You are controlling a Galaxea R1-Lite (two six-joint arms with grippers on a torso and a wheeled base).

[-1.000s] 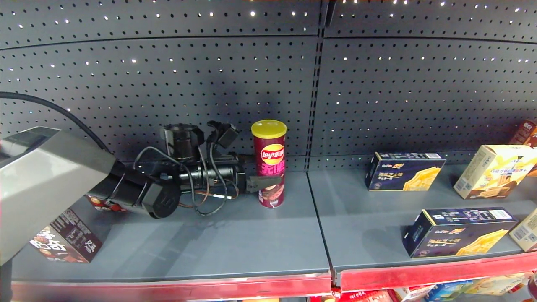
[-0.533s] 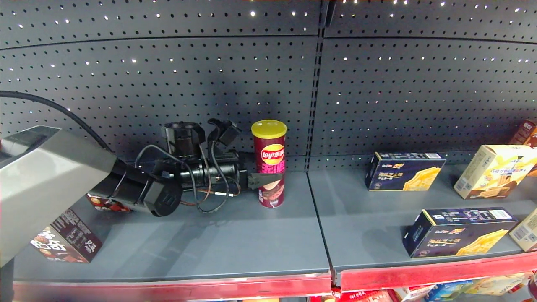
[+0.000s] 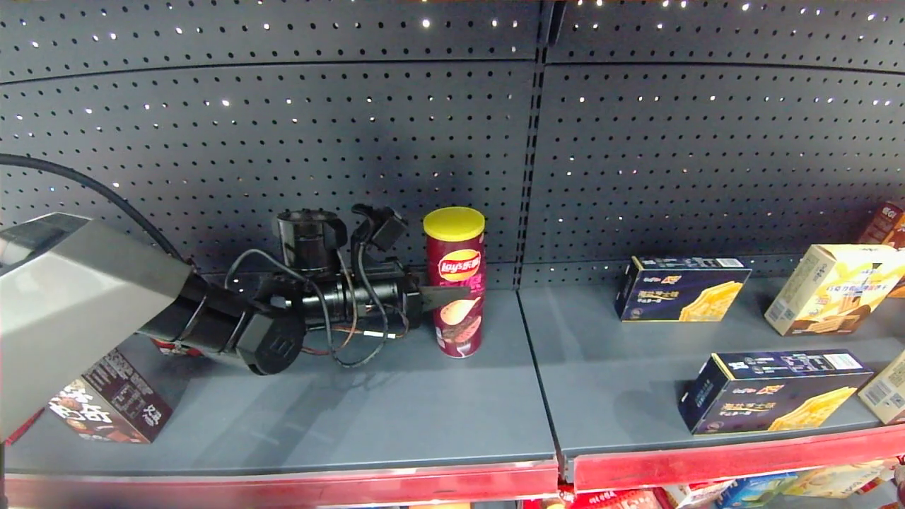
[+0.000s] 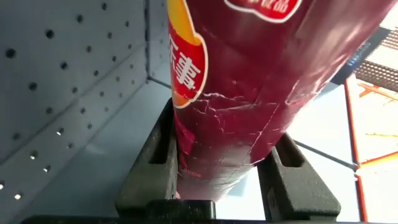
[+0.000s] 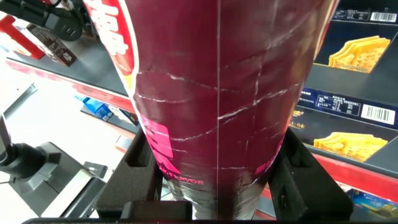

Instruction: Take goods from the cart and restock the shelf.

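- Left gripper (image 3: 452, 295): jaws closed around the upright maroon cardboard crisp can with a yellow lid (image 3: 458, 265) on the grey metal shelf (image 3: 424, 410).
- Risk: a finger that drags while backing out towards 9 o'clock could topple the can.
- Right gripper (image 5: 217, 180): jaws clamp a second maroon can (image 5: 217, 93).

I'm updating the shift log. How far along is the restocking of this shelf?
Done: a maroon, yellow-lidded chip can stands upright on the grey shelf. In hand: the left gripper grips it; the right gripper holds a second maroon can away from the shelf. Left: release one, shelve the other.
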